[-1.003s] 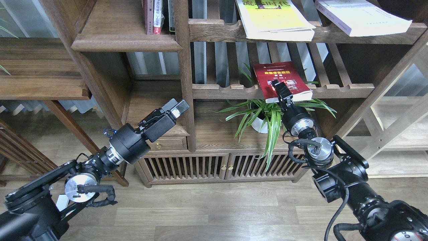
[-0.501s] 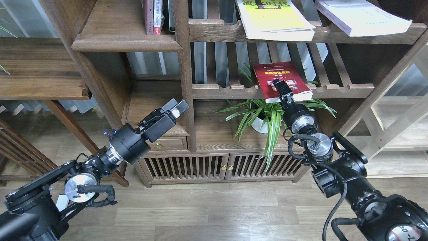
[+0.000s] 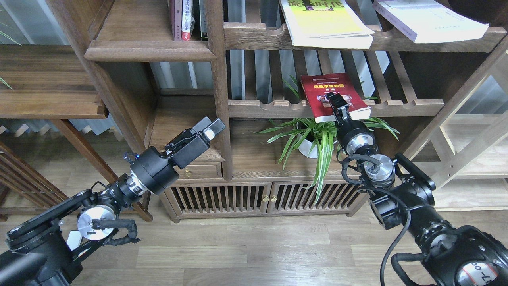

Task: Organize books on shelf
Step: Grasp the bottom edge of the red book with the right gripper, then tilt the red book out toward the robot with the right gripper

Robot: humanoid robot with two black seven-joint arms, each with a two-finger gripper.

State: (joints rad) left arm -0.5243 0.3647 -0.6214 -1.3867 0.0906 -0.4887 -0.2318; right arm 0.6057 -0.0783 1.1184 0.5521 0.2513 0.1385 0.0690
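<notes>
The red book (image 3: 331, 89) with a yellow title lies flat on the lower slatted rack (image 3: 397, 106), its front edge overhanging the rail. My right gripper (image 3: 337, 104) sits at that front edge, over the cover; it is dark and end-on, so its jaws cannot be read. The yellow-green book (image 3: 329, 24) and the white-lavender book (image 3: 430, 20) lie flat on the upper slatted rack. The solid dark shelf (image 3: 151, 53) with a moulded front edge is at the upper left. My left gripper (image 3: 210, 128) is open and empty, low beside the centre post.
Several upright books (image 3: 184, 20) stand at the right end of the solid shelf. A potted spider plant (image 3: 313, 139) stands under the red book, close to my right wrist. A low cabinet (image 3: 262, 196) with slatted doors is below. Pale shelving (image 3: 472, 155) is at the right.
My right gripper has moved slightly forward, further onto the red book's front edge. The book and my left arm have stayed put.
</notes>
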